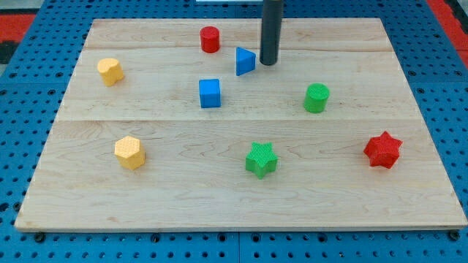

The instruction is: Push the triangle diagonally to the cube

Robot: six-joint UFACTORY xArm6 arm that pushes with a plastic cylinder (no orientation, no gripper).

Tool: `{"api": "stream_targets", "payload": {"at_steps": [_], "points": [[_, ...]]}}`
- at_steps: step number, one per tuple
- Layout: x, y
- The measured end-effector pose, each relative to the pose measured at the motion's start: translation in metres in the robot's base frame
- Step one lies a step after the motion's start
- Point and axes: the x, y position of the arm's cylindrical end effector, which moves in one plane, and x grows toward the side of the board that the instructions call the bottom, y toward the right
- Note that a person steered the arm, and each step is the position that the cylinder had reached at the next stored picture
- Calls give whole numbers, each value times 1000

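A blue triangle block [245,61] lies on the wooden board near the view's top centre. A blue cube [210,93] sits below and to the left of it, a short gap apart. My tip [268,63] is the lower end of a dark rod coming down from the view's top. It stands just to the right of the triangle, very close to its right edge; whether it touches is not clear.
A red cylinder [210,39] stands up-left of the triangle. A green cylinder [316,97] is at right, a green star [261,159] at bottom centre, a red star [383,150] at far right. Two yellow blocks [110,71] [130,153] sit at left.
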Motion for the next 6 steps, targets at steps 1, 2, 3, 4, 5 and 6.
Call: {"api": "stream_targets", "payload": {"at_steps": [1,2,3,4,5,6], "points": [[-13,-76],[-40,-89],[-37,-34],[-63,-18],[-93,-40],[-67,-117]]}}
